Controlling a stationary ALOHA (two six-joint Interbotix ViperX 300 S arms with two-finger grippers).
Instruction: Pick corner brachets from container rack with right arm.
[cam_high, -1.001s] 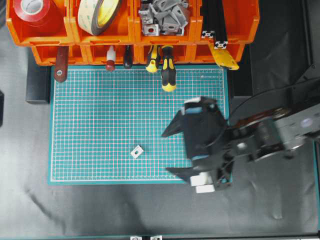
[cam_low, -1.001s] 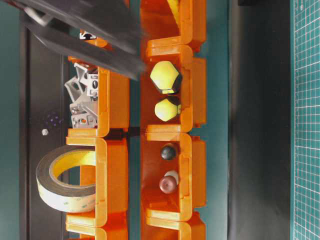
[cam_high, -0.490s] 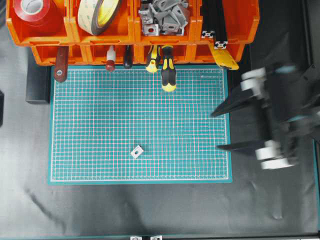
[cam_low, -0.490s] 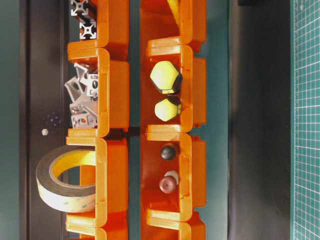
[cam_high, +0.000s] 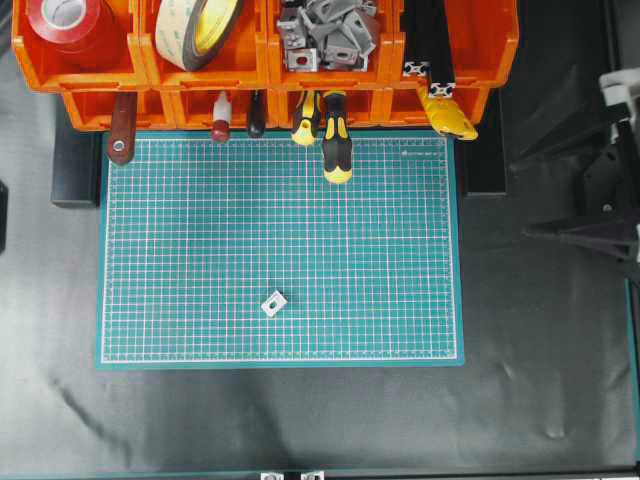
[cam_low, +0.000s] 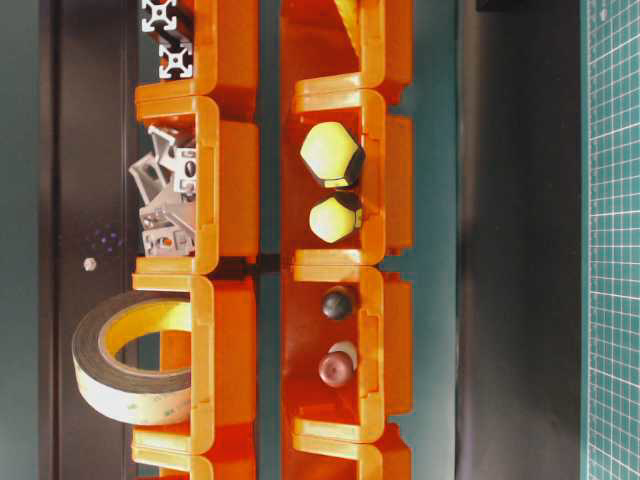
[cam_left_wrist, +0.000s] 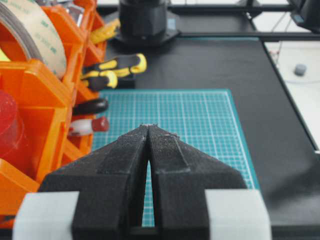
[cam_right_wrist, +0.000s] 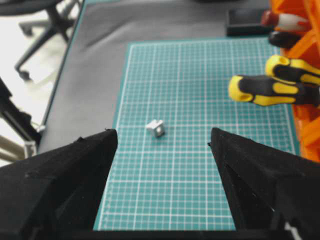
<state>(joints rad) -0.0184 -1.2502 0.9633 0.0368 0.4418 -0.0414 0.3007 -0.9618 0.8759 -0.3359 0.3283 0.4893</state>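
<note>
Comparing with a second ago, the right arm's black gripper (cam_high: 570, 190) has pulled off the green gridded cutting mat (cam_high: 200, 250) and now shows only at the right edge of the overhead view, its fingers spread wide and holding nothing. One small silver-grey metal corner bracket (cam_high: 274, 303) lies where it lay then, alone on the mat's lower middle; the right wrist view shows the same piece between the two parted fingers, well ahead of them. My reading is that one bracket is delivered and the arm is clearing away, perhaps before reaching for another.

Going left to right along the bright orange plastic container rack (cam_high: 100, 75) above the mat: one red tape roll (cam_high: 65, 18), then one wide beige tape roll (cam_high: 200, 25), then the heap of remaining corner brackets (cam_high: 325, 30) in the third upper bin, too tangled to count, then black aluminium profile bars (cam_high: 430, 50), at least two ends showing. Below the upper bins, tool handles poke out toward the mat: one brown, one red-and-white, one black, two yellow-and-black screwdriver handles (cam_high: 335, 140), and one yellow tool at the far right.

In the left wrist view, the left gripper (cam_left_wrist: 148, 127) has its fingers pressed together, empty, beside the rack.
</note>
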